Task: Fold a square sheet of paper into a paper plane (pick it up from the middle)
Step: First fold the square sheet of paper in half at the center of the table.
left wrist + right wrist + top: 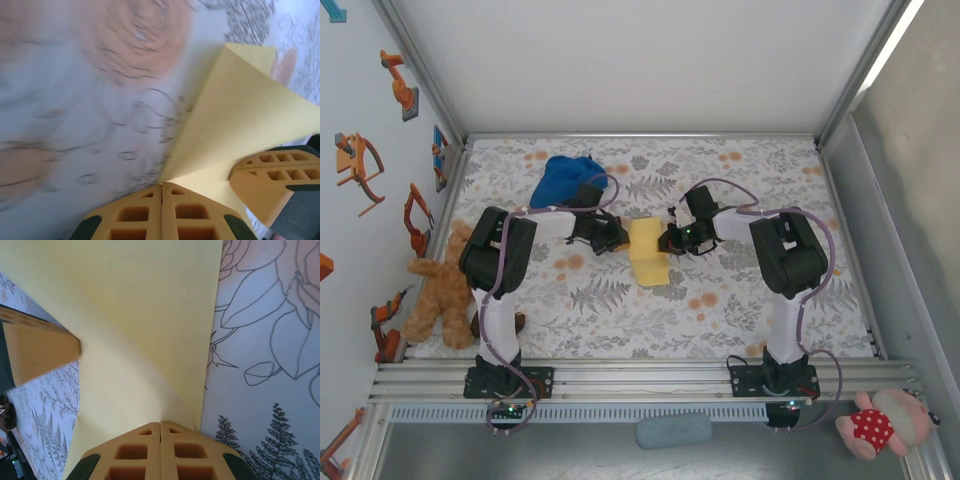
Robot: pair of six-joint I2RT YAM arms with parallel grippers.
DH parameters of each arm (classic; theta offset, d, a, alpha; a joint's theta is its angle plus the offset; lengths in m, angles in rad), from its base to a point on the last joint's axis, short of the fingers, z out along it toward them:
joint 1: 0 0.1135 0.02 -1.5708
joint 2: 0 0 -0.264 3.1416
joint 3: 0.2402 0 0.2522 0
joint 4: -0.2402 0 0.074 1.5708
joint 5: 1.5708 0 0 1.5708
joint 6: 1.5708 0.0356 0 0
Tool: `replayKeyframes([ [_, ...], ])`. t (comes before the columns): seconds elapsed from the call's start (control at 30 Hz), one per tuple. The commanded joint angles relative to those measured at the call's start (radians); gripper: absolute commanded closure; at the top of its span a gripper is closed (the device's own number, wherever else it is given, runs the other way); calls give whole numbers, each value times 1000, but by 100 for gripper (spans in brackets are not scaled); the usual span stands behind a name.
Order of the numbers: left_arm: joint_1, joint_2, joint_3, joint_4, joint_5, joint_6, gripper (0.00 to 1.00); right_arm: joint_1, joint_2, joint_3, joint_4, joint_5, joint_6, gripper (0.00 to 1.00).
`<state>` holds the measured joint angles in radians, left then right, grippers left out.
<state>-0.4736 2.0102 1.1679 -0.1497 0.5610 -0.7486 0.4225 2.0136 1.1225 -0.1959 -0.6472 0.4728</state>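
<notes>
**At table centre, yellow sheet (648, 252) pinched from both sides**

Clenched on its left edge with the left gripper (612, 236) and on its right edge with the right gripper (669, 240), likely to lift and bow it for a crease. Bowed up off the flowered cloth (740, 290), not yet dart-shaped. Behind, well apart: blue cap (565, 180). Off at the margins: teddy bear (440, 290), pink toy (875, 425). None close enough to hinder.

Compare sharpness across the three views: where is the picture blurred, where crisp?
Left wrist: the floral tablecloth is smeared and soft, the yellow paper shows clearer edges. Right wrist: the cloth's leaf outlines are crisp. Top external: sharp overall, a bright strip upper right.
</notes>
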Motion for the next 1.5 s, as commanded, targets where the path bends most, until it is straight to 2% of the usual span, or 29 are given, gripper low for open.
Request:
replayKeyframes([
  [0.0, 35, -65, -24, -12, -47, 37, 94, 6, 151, -76, -177, 278, -33, 100],
  [0.2, -41, -108, 0, 63, -17, 6, 93, 6, 155, -74, -173, 271, -29, 100],
  [0.43, -94, 2, 71, 93, -6, -30, 94, 5, 156, -78, -166, 268, -29, 100],
  [0.73, -40, 86, 85, 134, -2, -27, 94, 4, 155, -89, -158, 274, -26, 100],
  [1.0, 30, 111, 128, 5, -110, 62, 95, 5, 152, -91, -159, 282, -26, 100],
  [1.13, 64, 98, 141, -10, -99, 77, 95, 5, 149, -90, -160, 282, -26, 100],
  [1.3, 58, 6, 128, 5, -52, 70, 95, 7, 149, -92, -158, 283, -26, 100],
  [1.47, -3, -49, 95, 64, -24, 23, 95, 4, 149, -94, -155, 281, -25, 100],
])
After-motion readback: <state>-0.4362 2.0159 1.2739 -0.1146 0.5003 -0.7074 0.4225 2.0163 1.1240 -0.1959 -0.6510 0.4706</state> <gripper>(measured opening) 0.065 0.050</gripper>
